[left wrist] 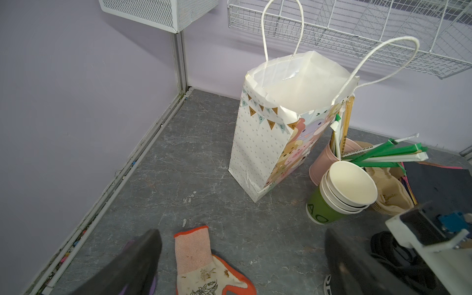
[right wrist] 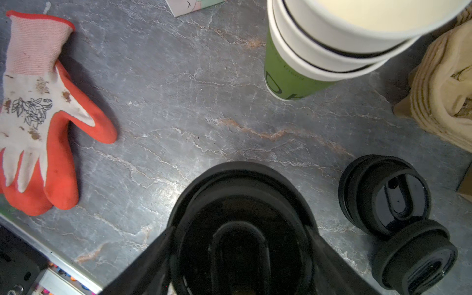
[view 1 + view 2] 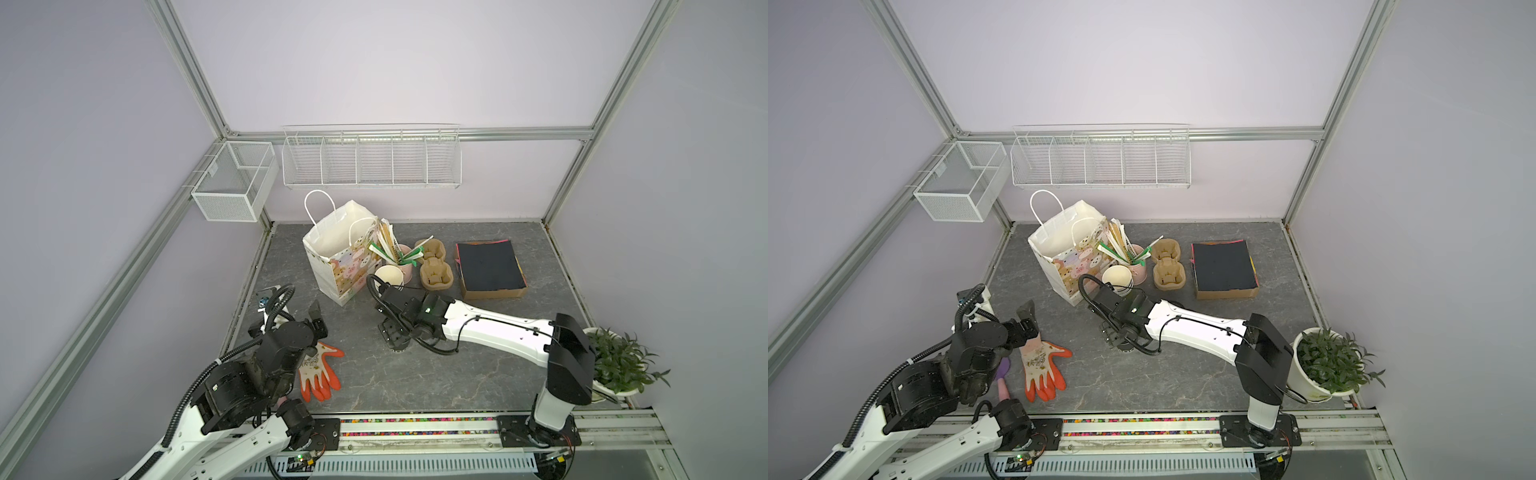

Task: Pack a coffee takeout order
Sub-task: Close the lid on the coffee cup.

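Two arms reach over the grey table (image 3: 415,382). Think of the table as a clock seen from above, with 12 at the far side. The right arm stands up from the rail (image 3: 415,428) at 5, bends at the elbow and lies long and low toward 9. Its wrist tips down near the middle, so the right gripper (image 2: 240,229) points at the table. Its jaws are wide apart, one on each side of the black paper cup (image 2: 237,178), and they look pressed on the lid. The cup stands upright on the table near the middle. Loose black lids (image 2: 383,194) lie just beside it.

The left arm starts at 7, folds back on itself and points toward 12. The left gripper (image 1: 242,231) hangs over the cuff of an orange and white glove (image 3: 318,370) at 8. Its jaws are spread wide and hold nothing.

The brown two-cup carrier (image 3: 434,266) sits at 1. The thin black paper sheet (image 3: 490,266) lies on top of a pile in a cardboard box (image 3: 494,293) at 2. A paper bag (image 3: 340,249) stands open at 11, with stacked cups (image 3: 389,276) and a pink cup of straws (image 1: 324,163) between it and the carrier
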